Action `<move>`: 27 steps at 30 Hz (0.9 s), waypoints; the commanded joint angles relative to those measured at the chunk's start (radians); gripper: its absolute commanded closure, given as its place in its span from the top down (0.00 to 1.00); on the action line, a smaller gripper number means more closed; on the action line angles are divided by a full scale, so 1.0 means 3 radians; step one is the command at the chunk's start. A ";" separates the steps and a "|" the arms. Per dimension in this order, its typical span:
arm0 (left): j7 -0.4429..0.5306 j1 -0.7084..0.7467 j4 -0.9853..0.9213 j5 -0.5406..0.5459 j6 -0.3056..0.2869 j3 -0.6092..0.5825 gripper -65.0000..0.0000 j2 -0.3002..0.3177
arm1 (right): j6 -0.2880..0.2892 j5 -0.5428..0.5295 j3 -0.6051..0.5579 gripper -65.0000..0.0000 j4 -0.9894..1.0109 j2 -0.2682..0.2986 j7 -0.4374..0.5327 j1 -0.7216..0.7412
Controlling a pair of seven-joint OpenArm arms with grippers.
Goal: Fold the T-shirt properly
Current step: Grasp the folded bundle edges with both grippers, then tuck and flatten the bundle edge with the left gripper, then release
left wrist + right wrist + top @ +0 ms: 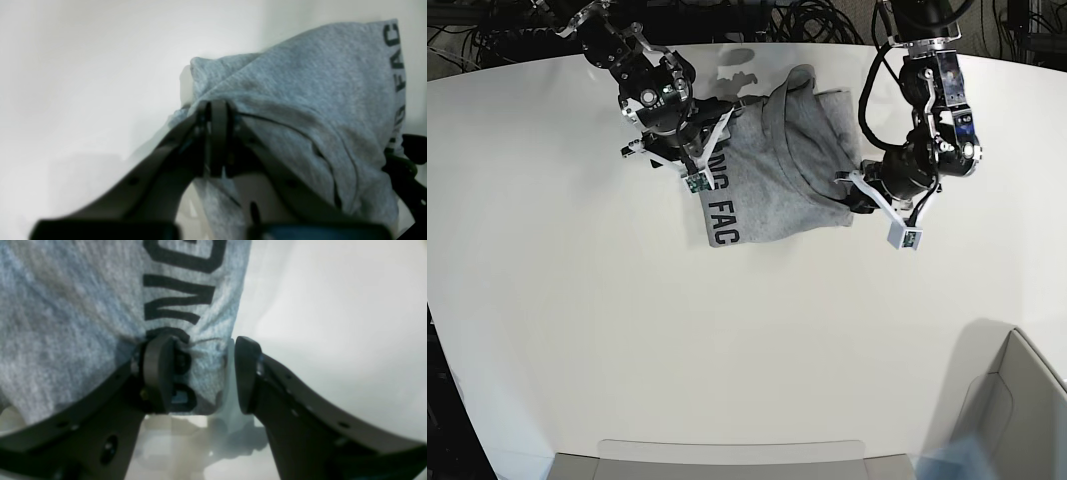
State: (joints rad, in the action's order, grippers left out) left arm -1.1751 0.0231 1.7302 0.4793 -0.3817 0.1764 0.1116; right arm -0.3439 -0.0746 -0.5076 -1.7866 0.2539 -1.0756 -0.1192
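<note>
Up close at the left wrist: left tool [218, 140], dark fingers [218, 116] pressed together on a fold of the grey shirt [310, 100], cloth bunched and creased around the tips. Black letters "FAC" readable along the shirt's far edge.

At the right wrist: right tool [200, 373], jaws spread wide across the lettered edge of the shirt [66, 323]. One pad [156, 373] resting on the cloth beside the black letters, the other pad off the edge over bare white desk [333, 306]. No pinch on the cloth.

From the base view: shirt [777, 190] lying crumpled near the far middle of the white desk [727, 350], partly folded, lettered strip along its left edge, a loose hump of cloth toward the top. Right tool [695, 165] at that lettered left side, just above the print. Left tool [855, 192] at the shirt's right edge, touching it. Arms well apart, one on each side of the shirt. Tangle of black cables [757, 20] beyond the desk's far edge. Grey bin [1017, 410] at the near right corner.
</note>
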 commanded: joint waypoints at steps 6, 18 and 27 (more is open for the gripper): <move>0.0099 0.0151 0.0465 0.0052 0.0513 -0.0002 0.37 0.0019 | 0.0008 -0.0015 0.0001 0.45 -0.0026 0.0000 -0.0059 0.0016; 0.0104 0.0151 0.0337 -0.0250 0.0753 -0.0033 0.44 0.0024 | 0.0013 -0.0015 -0.0004 0.45 -0.0026 0.0000 -0.0059 0.0011; 0.0109 0.0273 0.0281 -0.0301 0.0416 -0.0217 0.44 0.0168 | 0.0013 -0.0015 -0.0004 0.45 -0.0026 0.0005 -0.0059 0.0006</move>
State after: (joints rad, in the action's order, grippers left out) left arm -1.1507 0.1101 1.7985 0.3874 -0.2543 0.1120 0.1566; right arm -0.3439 -0.0750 -0.5076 -1.7866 0.2543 -1.0760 -0.1188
